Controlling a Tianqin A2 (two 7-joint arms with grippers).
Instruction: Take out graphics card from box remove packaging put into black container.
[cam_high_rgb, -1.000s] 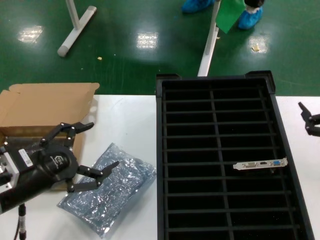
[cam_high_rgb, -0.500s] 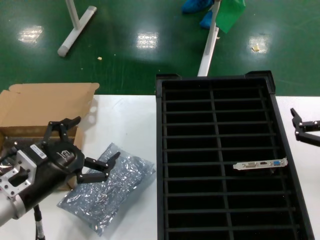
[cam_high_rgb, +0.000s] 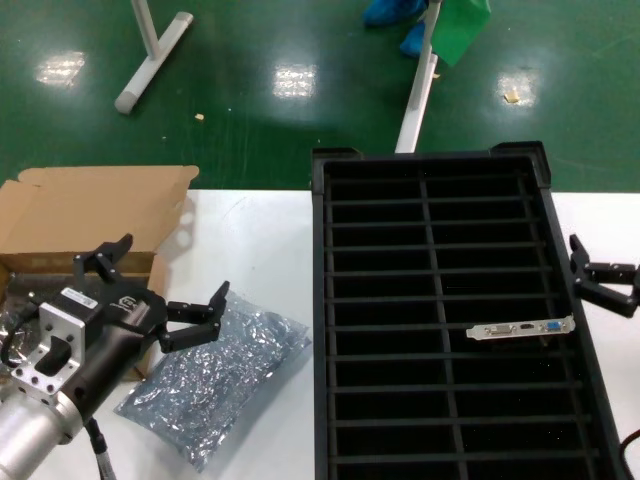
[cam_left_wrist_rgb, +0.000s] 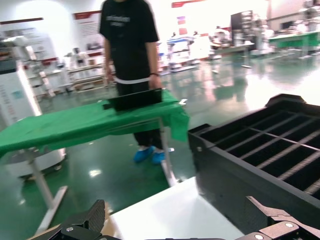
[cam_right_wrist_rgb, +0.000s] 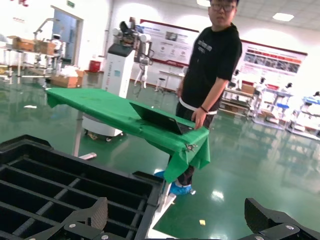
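The graphics card (cam_high_rgb: 520, 328) stands in a slot of the black container (cam_high_rgb: 440, 165), its silver bracket with the blue port showing at the right column. The crinkly grey-blue packaging (cam_high_rgb: 215, 385) lies flat on the white table between the brown box (cam_high_rgb: 95, 215) and the container. My left gripper (cam_high_rgb: 160, 290) is open and empty, lifted beside the box and above the packaging's left end. At the container's right side my right gripper (cam_high_rgb: 585, 272) hangs open, holding nothing. In the wrist views the left gripper (cam_left_wrist_rgb: 175, 220) and the right gripper (cam_right_wrist_rgb: 175, 217) each show two spread fingers.
The white table (cam_high_rgb: 260, 230) ends at a green floor. White frame legs (cam_high_rgb: 150, 60) and a post (cam_high_rgb: 418, 95) stand behind it. A person in black stands by a green-covered table (cam_right_wrist_rgb: 125, 115). The container's near wall (cam_left_wrist_rgb: 235, 170) lies close to my left gripper.
My left gripper has turned back toward the box, away from the packaging. My right gripper has moved in toward the container's right wall. The card and the packaging stay put.
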